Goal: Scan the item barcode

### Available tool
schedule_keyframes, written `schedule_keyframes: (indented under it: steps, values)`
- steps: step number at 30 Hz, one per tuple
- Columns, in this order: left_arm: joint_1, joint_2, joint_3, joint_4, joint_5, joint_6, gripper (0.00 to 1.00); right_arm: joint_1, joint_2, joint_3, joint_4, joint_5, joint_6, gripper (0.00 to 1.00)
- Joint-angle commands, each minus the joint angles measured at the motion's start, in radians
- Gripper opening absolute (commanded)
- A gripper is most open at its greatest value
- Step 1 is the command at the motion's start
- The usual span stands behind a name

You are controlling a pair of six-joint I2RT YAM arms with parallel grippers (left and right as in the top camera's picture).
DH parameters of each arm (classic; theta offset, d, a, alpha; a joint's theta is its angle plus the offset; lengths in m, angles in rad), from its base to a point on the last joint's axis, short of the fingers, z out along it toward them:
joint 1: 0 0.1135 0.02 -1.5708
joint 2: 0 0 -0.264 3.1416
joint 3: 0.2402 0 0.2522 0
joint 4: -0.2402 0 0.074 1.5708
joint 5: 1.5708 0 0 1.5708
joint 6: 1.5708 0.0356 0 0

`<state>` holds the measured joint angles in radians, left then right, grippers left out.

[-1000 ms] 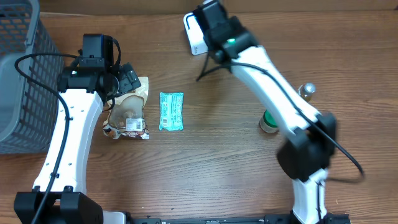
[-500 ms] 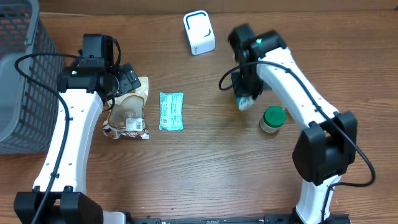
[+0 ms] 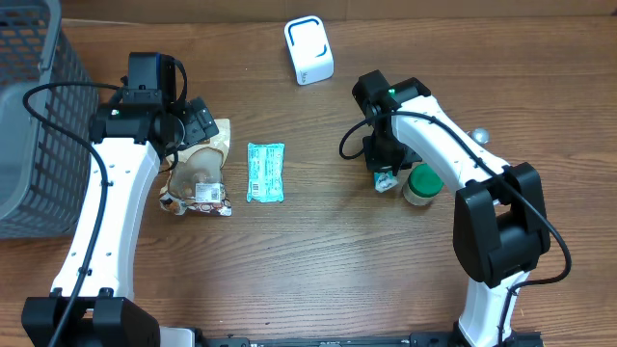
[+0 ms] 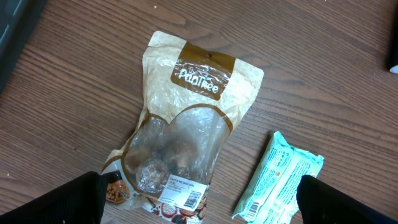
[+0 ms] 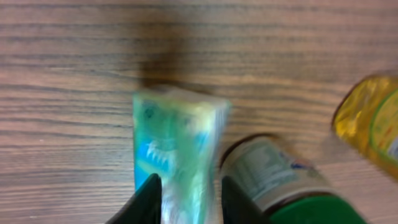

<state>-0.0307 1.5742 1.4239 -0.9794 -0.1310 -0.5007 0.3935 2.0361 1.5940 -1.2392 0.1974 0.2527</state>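
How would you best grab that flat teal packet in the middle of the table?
Likely from straight above, pinching across its narrow width near the middle. The teal packet lies flat on the table, long and slim, so its long edges are the easiest pair to pinch, and both sides are free of neighbours.

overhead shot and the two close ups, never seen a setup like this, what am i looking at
These are two robot arms at a wooden table. One picture looks down from above; the other two come from a camera on each wrist. The left hand hangs open over a brown snack bag, a teal pack beside it. The right hand has a small green packet between its fingers, low beside a green-lidded jar; whether it grips I cannot tell. The white box at the far edge is probably the barcode scanner. A basket stands at the left.
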Motion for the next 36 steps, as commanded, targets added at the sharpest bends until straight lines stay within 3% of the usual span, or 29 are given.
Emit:
schedule_keyframes:
  steps: [1,4,8,12,13,14,15,24,36]
  values:
    - [0.003,0.003,0.009,0.0,0.001,0.007,1.0,0.002,-0.002,-0.006,0.012,0.037,0.014,0.38]
    - [0.003,0.003,0.009,0.0,0.001,0.007,1.0,0.002,-0.002,-0.006,0.037,0.037,0.014,0.44]
    - [0.003,0.003,0.009,0.0,0.001,0.007,1.0,0.002,-0.002,-0.006,0.113,0.024,0.085,0.45]
    - [0.003,0.003,0.009,0.0,0.001,0.007,0.99,0.009,-0.002,-0.006,0.22,-0.19,0.122,0.48]
    - [0.003,0.003,0.009,0.0,0.001,0.007,0.99,0.013,-0.002,-0.006,0.254,-0.261,0.122,0.53]
    - [0.003,0.003,0.009,0.0,0.001,0.007,1.0,0.018,-0.002,-0.006,0.286,-0.317,0.122,0.66]
    - [0.003,0.003,0.009,0.0,0.001,0.007,1.0,0.025,-0.002,-0.006,0.327,-0.368,0.122,1.0]
    - [0.003,0.003,0.009,0.0,0.001,0.007,0.99,0.039,-0.002,-0.006,0.634,-0.393,0.118,1.0]
    - [0.003,0.003,0.009,0.0,0.001,0.007,1.0,0.039,-0.002,-0.006,0.64,-0.393,0.118,1.0]
